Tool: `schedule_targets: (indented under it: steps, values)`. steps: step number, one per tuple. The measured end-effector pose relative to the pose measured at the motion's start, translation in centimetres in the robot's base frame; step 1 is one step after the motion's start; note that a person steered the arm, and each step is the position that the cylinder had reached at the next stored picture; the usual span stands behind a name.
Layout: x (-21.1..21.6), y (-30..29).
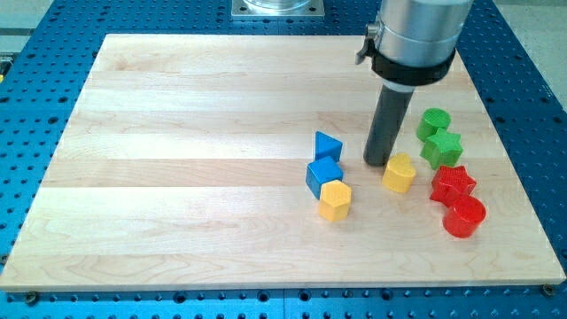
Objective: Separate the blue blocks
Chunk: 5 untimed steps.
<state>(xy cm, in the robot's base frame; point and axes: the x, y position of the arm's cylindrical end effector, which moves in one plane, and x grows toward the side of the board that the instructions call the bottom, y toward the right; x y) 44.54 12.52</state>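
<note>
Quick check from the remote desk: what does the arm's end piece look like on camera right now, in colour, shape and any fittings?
A wide silver-grey metal cylinder enters from the view's top, ringed at its base by a black collar with a small bracket on its left side. Below it a straight, dark grey round rod runs down to my tip. No pincer, cables or markings show.

Blocks (390,173) crowding view's right

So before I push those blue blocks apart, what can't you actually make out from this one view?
- My tip: whether it touches the yellow heart block beside it.
- Blue blocks: whether the upper blue block and the blue cube touch; they overlap.
- Arm above the black collar: cut off by the view's top.
</note>
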Motion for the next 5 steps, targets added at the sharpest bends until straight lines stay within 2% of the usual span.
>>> schedule_targets:
  steps: [1,2,3,4,5]
  values:
    - [-6.9,-2.2]
    - [-9.1,-8.2]
    - [-4.5,-14.3]
    - [1.1,-16.0]
    - [4.8,-13.5]
